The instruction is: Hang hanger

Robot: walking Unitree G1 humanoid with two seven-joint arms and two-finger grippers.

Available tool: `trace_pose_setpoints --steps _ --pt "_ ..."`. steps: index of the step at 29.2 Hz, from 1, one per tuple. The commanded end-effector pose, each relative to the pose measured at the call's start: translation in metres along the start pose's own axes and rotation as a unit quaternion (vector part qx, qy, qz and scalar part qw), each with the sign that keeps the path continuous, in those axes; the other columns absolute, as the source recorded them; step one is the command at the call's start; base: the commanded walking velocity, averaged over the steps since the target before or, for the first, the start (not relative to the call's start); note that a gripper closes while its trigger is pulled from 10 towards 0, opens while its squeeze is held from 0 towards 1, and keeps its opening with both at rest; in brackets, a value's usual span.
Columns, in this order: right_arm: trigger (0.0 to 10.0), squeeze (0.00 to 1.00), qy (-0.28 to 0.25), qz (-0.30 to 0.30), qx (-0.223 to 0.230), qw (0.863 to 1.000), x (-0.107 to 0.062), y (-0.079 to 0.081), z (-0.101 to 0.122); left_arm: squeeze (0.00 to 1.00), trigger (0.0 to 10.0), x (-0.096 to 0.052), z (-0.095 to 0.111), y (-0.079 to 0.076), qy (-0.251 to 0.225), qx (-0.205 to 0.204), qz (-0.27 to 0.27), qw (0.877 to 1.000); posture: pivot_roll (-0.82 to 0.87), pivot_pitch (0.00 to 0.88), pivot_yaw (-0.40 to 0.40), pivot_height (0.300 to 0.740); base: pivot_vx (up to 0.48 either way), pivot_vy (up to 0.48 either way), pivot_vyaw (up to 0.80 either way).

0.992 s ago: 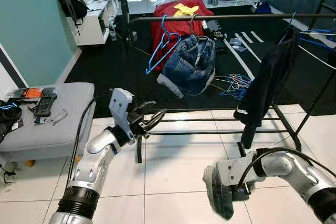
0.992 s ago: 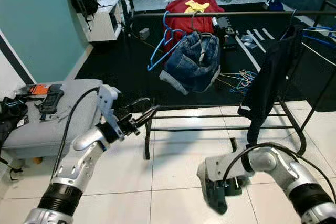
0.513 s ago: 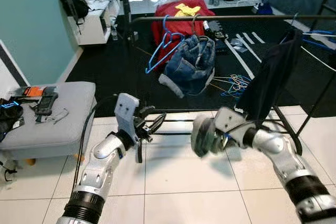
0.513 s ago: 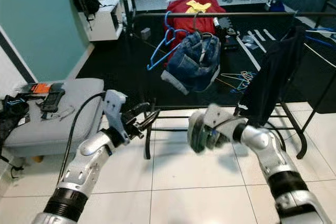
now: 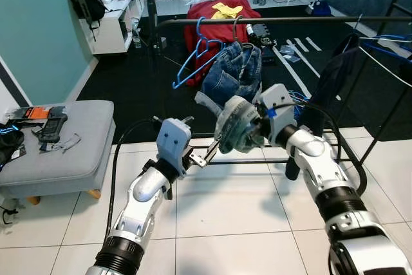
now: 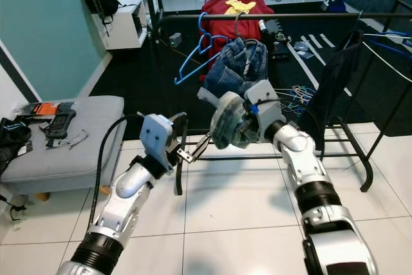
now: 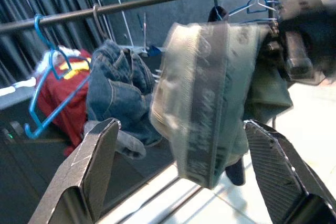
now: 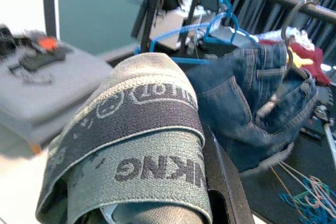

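Grey-green cloth with a lettered waistband [image 5: 235, 123] is draped over the right gripper [image 6: 239, 128]; whether those fingers are open or closed I cannot tell. It hangs below the rail [image 5: 283, 21], at about 6 o'clock from the jeans [image 5: 233, 75]. It looks light, soft and floppy, so I would take it at the stiffer band. The left gripper [image 5: 207, 154] stands open just beside it. One second ago the right arm was low near the floor; now it is raised.

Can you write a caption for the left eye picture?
Right gripper lifts a grey garment toward the clothes rail, with the left gripper open beside it.
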State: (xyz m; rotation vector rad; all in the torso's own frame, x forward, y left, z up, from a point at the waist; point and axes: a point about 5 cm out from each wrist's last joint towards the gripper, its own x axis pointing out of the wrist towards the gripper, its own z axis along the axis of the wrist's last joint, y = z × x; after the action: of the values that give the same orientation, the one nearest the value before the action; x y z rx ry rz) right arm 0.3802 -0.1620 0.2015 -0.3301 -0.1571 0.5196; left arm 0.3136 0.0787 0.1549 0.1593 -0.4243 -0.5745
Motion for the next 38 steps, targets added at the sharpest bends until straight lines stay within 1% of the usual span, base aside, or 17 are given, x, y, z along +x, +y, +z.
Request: trace_pose_setpoints --steps 1,5,8,12,13,14,16,17,20,24,26,27,29,33,35,37,38 --pt "0.0 0.00 -0.019 0.012 0.017 1.000 0.005 0.003 0.011 0.00 10.0 -0.003 -0.003 -0.001 -0.004 0.032 0.007 0.999 -0.12 0.085 0.011 0.740 0.000 0.000 0.00" --pt "0.0 0.00 -0.035 0.032 0.039 0.998 0.009 0.007 0.020 0.00 10.0 -0.003 -0.002 -0.005 -0.014 0.051 0.002 0.999 -0.12 0.086 0.009 0.740 0.000 0.000 0.00" --pt "0.0 0.00 -0.063 0.085 0.096 0.990 0.011 0.017 0.032 0.00 10.0 -0.008 -0.009 -0.013 -0.011 0.069 -0.033 0.997 -0.12 0.086 0.010 0.740 0.000 0.000 0.00" --pt "0.0 0.00 -0.083 0.120 0.126 0.981 0.010 0.024 0.042 0.00 10.0 -0.015 -0.013 -0.012 -0.011 0.089 -0.030 0.995 -0.12 0.086 0.006 0.740 0.000 0.000 0.00" --pt "0.0 0.00 -0.095 0.138 0.141 0.976 0.010 0.028 0.046 0.00 10.0 -0.018 -0.014 -0.009 -0.014 0.117 -0.015 0.993 -0.12 0.085 0.004 0.740 0.000 0.000 0.00" --pt "0.0 0.00 -0.095 0.138 0.141 0.976 0.010 0.028 0.046 0.00 10.0 -0.018 -0.014 -0.009 -0.014 0.117 -0.015 0.993 -0.12 0.085 0.004 0.740 0.000 0.000 0.00" --pt "0.0 0.00 -0.106 0.167 0.143 0.970 0.008 0.034 0.052 0.00 10.0 -0.022 -0.014 0.001 -0.021 0.170 0.021 0.985 -0.12 0.084 0.000 0.740 0.000 0.000 0.00" --pt "0.0 0.00 -0.106 0.167 0.143 0.970 0.008 0.034 0.052 0.00 10.0 -0.022 -0.014 0.001 -0.021 0.170 0.021 0.985 -0.12 0.084 0.000 0.740 0.000 0.000 0.00" --pt "0.0 0.00 -0.108 0.188 0.149 0.965 0.006 0.040 0.054 0.00 10.0 -0.025 -0.005 0.021 -0.042 0.230 0.109 0.966 -0.12 0.082 -0.006 0.740 0.000 0.000 0.00" --pt "0.0 0.00 -0.113 0.192 0.163 0.961 0.005 0.041 0.056 0.00 10.0 -0.026 -0.001 0.029 -0.050 0.246 0.141 0.957 -0.12 0.081 -0.009 0.740 0.000 0.000 0.00" --pt "0.0 0.00 -0.123 0.190 0.185 0.956 0.004 0.040 0.060 0.00 10.0 -0.026 0.002 0.032 -0.058 0.249 0.158 0.954 -0.12 0.079 -0.012 0.740 0.000 0.000 0.00" --pt "0.0 0.00 -0.123 0.190 0.185 0.956 0.004 0.040 0.060 0.00 10.0 -0.026 0.002 0.032 -0.058 0.249 0.158 0.954 -0.12 0.079 -0.012 0.740 0.000 0.000 0.00" --pt "0.0 0.00 -0.135 0.183 0.214 0.950 0.004 0.038 0.065 0.00 10.0 -0.025 0.002 0.020 -0.079 0.250 0.118 0.958 -0.12 0.072 -0.010 0.740 0.000 0.000 0.00" --pt "0.0 0.00 -0.137 0.182 0.217 0.949 0.005 0.038 0.066 0.00 10.0 -0.025 0.002 0.017 -0.082 0.250 0.107 0.959 -0.12 0.072 -0.010 0.740 0.000 0.000 0.00" --pt "0.0 0.00 -0.138 0.181 0.223 0.948 0.005 0.038 0.067 0.00 10.0 -0.025 0.001 0.012 -0.086 0.258 0.095 0.958 -0.13 0.072 -0.010 0.740 0.000 0.000 0.00" --pt "0.0 0.00 -0.145 0.177 0.240 0.944 0.005 0.037 0.071 0.00 10.0 -0.027 -0.004 -0.001 -0.094 0.290 0.051 0.951 -0.13 0.068 -0.011 0.740 0.000 0.000 0.00" --pt "0.0 0.00 -0.145 0.177 0.240 0.944 0.005 0.037 0.071 0.00 10.0 -0.027 -0.004 -0.001 -0.094 0.290 0.051 0.951 -0.13 0.068 -0.011 0.740 0.000 0.000 0.00"
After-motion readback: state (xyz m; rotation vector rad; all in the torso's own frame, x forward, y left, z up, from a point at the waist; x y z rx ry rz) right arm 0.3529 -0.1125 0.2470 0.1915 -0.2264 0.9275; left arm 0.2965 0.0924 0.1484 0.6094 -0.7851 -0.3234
